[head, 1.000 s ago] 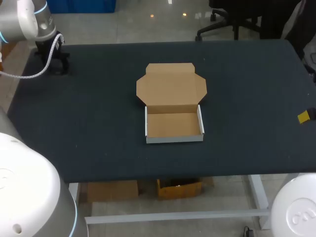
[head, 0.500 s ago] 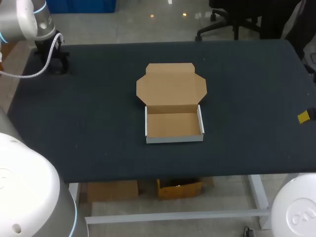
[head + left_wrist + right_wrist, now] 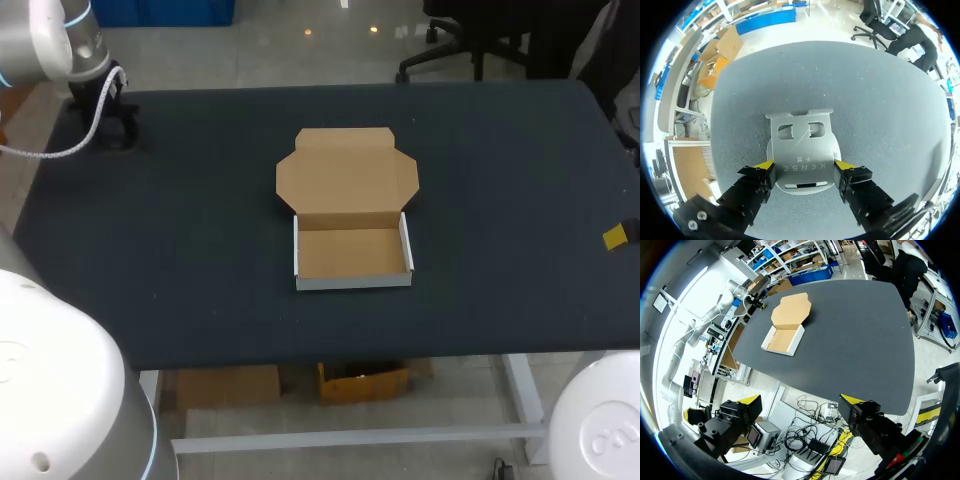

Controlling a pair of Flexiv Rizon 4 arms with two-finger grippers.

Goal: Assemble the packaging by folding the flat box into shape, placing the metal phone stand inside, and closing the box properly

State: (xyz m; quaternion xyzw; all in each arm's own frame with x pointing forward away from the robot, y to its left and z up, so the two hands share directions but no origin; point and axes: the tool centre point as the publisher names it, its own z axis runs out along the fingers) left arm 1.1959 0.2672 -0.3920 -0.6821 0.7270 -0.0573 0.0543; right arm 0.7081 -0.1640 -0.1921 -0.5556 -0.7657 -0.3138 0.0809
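Observation:
The cardboard box (image 3: 352, 250) sits mid-table, its tray folded up with white outer walls and its brown lid (image 3: 347, 170) lying flat behind it. The tray is empty. In the right wrist view the box (image 3: 785, 337) shows far ahead. A silver metal phone stand (image 3: 802, 145) lies on the dark table at the far left corner. My left gripper (image 3: 803, 165) is shut on it, one yellow tip against each side of its flat plate. In the head view the left gripper (image 3: 118, 125) hides the stand. My right gripper (image 3: 802, 399) stands open with nothing between its fingers, out past the table's front right edge.
The dark table top (image 3: 500, 180) is bare around the box. One yellow tip of the right gripper (image 3: 615, 237) shows at the table's right edge in the head view.
The left arm has shifted very slightly at the far left corner. The box and the right arm have not moved.

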